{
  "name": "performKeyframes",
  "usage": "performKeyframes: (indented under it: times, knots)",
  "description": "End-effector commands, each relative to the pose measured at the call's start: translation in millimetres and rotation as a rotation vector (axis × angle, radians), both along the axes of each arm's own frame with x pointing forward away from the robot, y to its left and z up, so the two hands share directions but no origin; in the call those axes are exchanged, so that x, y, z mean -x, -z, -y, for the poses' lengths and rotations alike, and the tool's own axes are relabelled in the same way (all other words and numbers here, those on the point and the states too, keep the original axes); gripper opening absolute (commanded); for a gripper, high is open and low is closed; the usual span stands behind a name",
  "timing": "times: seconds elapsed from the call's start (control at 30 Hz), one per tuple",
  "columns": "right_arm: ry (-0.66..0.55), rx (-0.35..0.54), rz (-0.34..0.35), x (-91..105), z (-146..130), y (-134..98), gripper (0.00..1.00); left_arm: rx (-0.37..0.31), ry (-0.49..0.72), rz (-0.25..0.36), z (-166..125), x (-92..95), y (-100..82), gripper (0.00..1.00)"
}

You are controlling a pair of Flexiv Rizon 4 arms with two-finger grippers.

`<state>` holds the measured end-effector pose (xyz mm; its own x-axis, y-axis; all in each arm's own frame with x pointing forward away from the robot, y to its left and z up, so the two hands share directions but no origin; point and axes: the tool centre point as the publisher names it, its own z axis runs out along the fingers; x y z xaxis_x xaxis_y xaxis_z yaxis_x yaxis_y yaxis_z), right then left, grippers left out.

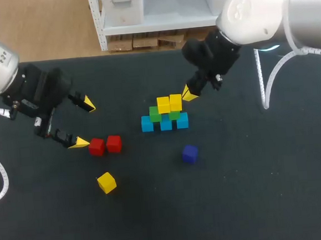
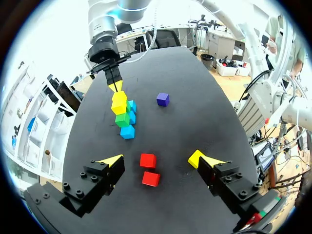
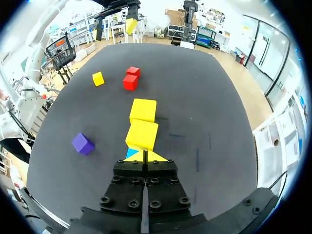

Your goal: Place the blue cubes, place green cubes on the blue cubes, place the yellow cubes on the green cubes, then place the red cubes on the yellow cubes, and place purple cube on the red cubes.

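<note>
A dark, matte bench [image 1: 255, 190] is seen, and all the cubes are carried on it. Near its middle, three blue cubes [image 1: 166, 123] are set in a row, with small gaps between them. Two green cubes [image 1: 155, 114] are placed on them, and two yellow cubes [image 1: 169, 103] are stacked side by side on the green ones.

The right pincer [image 1: 189, 94] is held just beside the upper yellow layer, at the stack's far right corner. Its fingers are pressed together and nothing is gripped between them. In the right wrist view the nearer yellow block is found directly ahead of the joined tips; whether it is touched cannot be told.

Two red cubes [image 1: 105, 145] are laid side by side on the bare surface, well to the left of the stack. The left pincer [image 1: 84, 124] is held wide apart beside them, one yellow tip lying just beside the nearer red block. In the left wrist view both red blocks are seen between the spread fingers, touched by neither.

A third yellow cube [image 1: 106, 182] is found alone, nearer the front edge than the red pair. The purple cube [image 1: 190, 154] is set apart in front of the stack, slightly to its right.
</note>
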<state>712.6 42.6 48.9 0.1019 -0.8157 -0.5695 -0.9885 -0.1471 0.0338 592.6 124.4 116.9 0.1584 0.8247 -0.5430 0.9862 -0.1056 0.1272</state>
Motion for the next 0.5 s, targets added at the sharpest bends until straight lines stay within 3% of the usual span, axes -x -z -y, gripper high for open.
performKeyframes:
  times: [0.03, 0.5]
  knots:
    - [0.000, -0.001, -0.003, -1.3, -0.7, 1.1, 0.00, 0.005, 0.002, 0.004, -1.6, 0.9, 0.7, 1.00]
    - [0.001, -0.005, -0.003, -3.1, -1.8, 1.4, 0.00, 0.005, 0.002, 0.004, -1.6, 0.9, 0.7, 1.00]
